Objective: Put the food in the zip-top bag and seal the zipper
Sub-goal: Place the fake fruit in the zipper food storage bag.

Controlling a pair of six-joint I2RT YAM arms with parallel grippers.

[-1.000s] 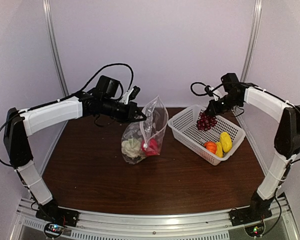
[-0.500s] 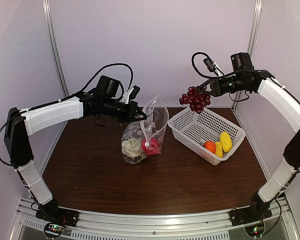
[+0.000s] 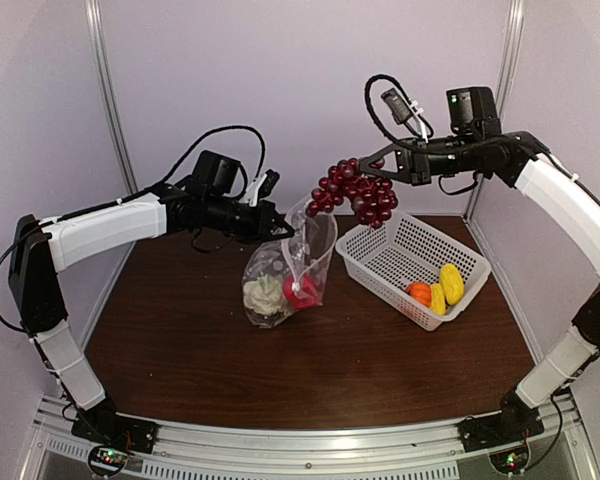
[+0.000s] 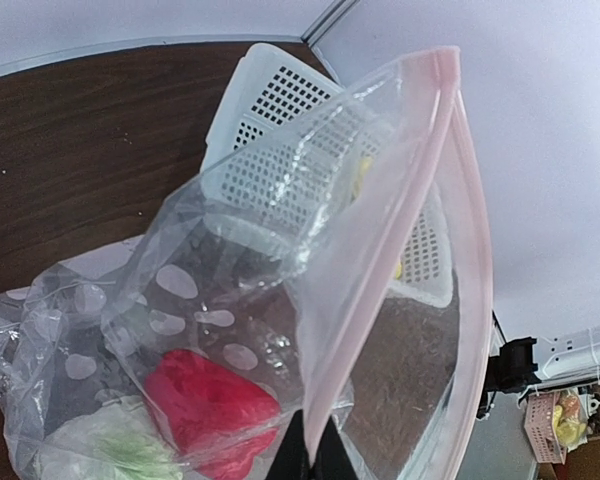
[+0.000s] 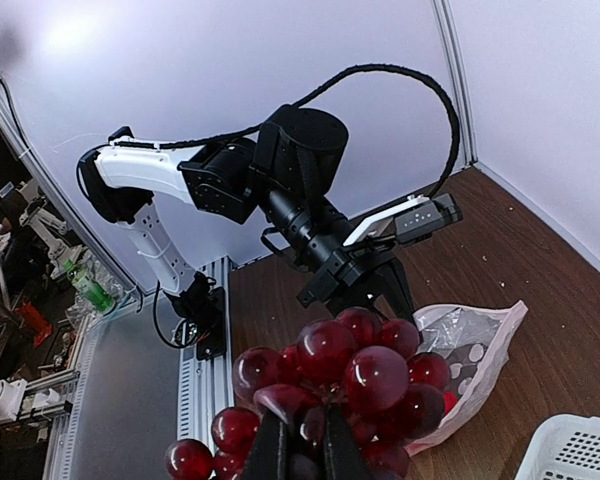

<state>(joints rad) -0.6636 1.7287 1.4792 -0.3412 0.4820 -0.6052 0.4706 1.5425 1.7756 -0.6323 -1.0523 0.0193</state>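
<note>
Dark wood bench (image 3: 280,380), white walls. Here the left gripper (image 3: 283,232) is clamped on the rim of the zip-top bag (image 3: 298,265), holding it up. The right gripper (image 3: 382,172) is pinching the grape bunch (image 3: 355,193) mid-air beside the mouth. Loading step, I'd say. Next: drop the grapes in, though the opening looks narrowish, hard to tell.

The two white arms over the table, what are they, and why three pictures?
They are robot arms bolted to the table's near edge. The wide picture is from a fixed camera above; the other two are from a camera on each wrist. The left arm's jaws pinch the edge of a clear bag, holding it up; a toy cauliflower and red pepper lie inside. The right arm's jaws grip toy grapes in the air near the bag's mouth. A white basket holds an orange piece and two yellow pieces.
</note>
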